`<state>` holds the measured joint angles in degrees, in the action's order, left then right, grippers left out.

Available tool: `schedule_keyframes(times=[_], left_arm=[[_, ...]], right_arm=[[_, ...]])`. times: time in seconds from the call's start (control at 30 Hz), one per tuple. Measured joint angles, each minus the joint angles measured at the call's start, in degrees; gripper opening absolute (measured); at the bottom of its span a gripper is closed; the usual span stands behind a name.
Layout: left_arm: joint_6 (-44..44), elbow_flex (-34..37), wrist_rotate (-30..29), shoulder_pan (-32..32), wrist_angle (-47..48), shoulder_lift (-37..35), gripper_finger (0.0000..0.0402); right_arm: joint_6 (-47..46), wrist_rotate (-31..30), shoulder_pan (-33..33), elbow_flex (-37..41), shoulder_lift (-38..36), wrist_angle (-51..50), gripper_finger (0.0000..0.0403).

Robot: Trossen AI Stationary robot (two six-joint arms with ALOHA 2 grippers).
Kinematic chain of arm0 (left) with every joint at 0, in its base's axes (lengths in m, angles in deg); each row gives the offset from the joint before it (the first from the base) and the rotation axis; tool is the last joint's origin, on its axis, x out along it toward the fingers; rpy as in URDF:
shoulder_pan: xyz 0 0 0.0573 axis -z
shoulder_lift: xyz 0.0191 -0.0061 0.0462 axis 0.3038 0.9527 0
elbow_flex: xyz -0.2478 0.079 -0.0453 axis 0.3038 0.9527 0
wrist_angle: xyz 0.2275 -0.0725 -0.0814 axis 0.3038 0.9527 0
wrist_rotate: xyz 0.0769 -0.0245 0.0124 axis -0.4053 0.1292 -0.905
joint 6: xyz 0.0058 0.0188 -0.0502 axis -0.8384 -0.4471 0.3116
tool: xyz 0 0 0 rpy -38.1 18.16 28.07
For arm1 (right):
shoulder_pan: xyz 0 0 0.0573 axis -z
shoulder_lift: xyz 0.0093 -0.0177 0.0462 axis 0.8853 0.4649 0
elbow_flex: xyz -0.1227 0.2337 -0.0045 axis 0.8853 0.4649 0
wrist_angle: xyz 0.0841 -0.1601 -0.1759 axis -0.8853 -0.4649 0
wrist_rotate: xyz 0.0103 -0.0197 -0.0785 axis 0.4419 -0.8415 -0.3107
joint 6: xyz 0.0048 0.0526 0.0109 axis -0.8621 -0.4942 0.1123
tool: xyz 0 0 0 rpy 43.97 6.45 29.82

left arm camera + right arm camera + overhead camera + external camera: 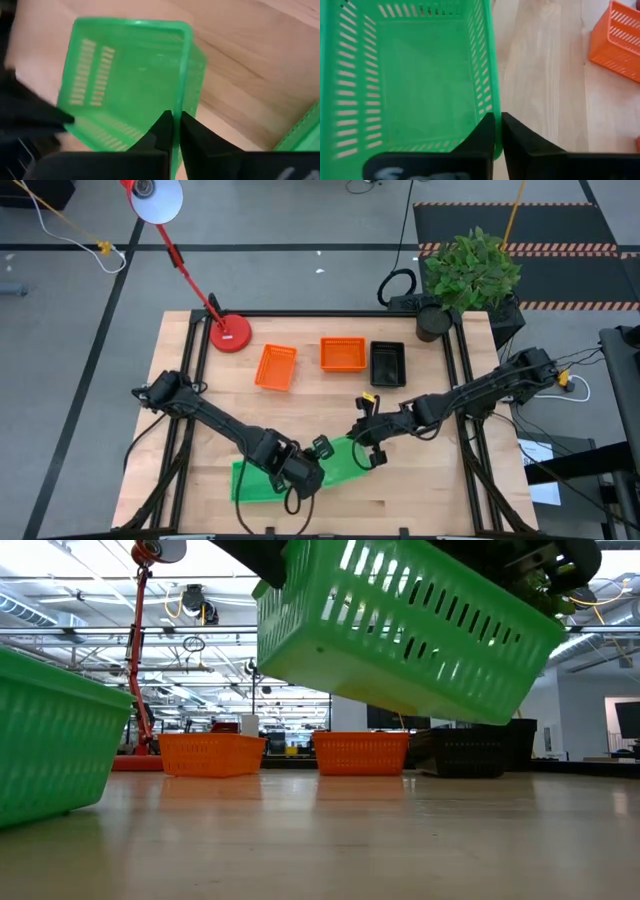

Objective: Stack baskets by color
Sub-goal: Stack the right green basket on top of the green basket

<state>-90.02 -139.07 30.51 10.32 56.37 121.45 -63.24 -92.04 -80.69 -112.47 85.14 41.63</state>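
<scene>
A green basket (pixel 400 625) hangs tilted above the table, and both grippers are shut on it. My left gripper (pixel 175 125) is at one of its side walls. My right gripper (pixel 497 125) is at another wall, near a corner. In the high view the basket (pixel 342 460) lies between the left gripper (pixel 315 463) and the right gripper (pixel 366 452). A second green basket (pixel 250 482) rests with its bottom on the table near the front edge. Two orange baskets (pixel 276 366) (pixel 342 353) and a black basket (pixel 387 363) stand in a row at the back. My left gripper pinches the green basket's side wall at its rim (pixel 183 97), with one finger inside the basket and one outside. The basket is lifted clear of the table. My right gripper pinches a slotted wall at its rim (pixel 492 102), close to a corner, with one finger inside and one outside. The basket hangs tilted, with nothing under it.
A red lamp base (pixel 230 333) with a slanting stem stands at the table's far left. A potted plant (pixel 465 275) stands at the far right corner. Bare wood lies between the back row and the green baskets.
</scene>
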Motion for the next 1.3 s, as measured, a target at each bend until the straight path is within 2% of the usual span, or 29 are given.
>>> schedule_keyframes(times=[0.13, 0.37, 0.53, 0.67, 0.77, 0.9, 1.03, 1.13, 1.3], left_arm=[[6.3, 0.0, -3.0, 0.1, 1.7, 0.0, 0.0062], [18.5, 0.0, -13.3, 2.1, 4.8, 0.0, 0.0161], [29.1, 0.0, -14.5, 3.2, 8.1, 0.0, 0.0233], [37.4, 0.0, -14.0, 4.4, 8.4, -0.1, 0.0274], [41.1, 0.0, -14.0, 5.2, 7.9, -1.2, 0.0289], [43.8, -0.1, -18.6, 5.5, 3.5, -3.0, 0.0293], [41.1, -0.1, -20.7, 4.8, -6.0, -3.0, 0.0294], [37.4, -0.2, -20.4, 4.1, -12.7, -1.6, 0.0294], [35.9, -0.1, -20.0, 3.2, -14.0, 2.0, 0.0294]], right_arm=[[-0.8, -0.8, 0.0, 0.0, 0.0, 0.0, 0.0022], [-4.5, -3.3, 0.0, 0.0, -1.8, -2.0, 0.0009], [-9.0, -3.7, 0.0, 0.0, -5.4, -4.8, 0.0007], [-14.8, -8.6, 0.0, 0.0, -8.9, -10.4, 0.0005], [-18.7, -11.3, 0.1, 0.0, -10.7, -13.8, 0.0005], [-21.2, -10.8, 0.0, 0.0, -11.5, -14.2, 0.0005], [-22.6, -9.7, 0.3, 0.0, -11.4, -13.4, 0.0005], [-23.0, -6.4, 0.8, 0.0, -11.4, -12.2, 0.0005], [-22.8, -4.7, 0.8, 0.0, -11.5, -11.8, 0.0005]])
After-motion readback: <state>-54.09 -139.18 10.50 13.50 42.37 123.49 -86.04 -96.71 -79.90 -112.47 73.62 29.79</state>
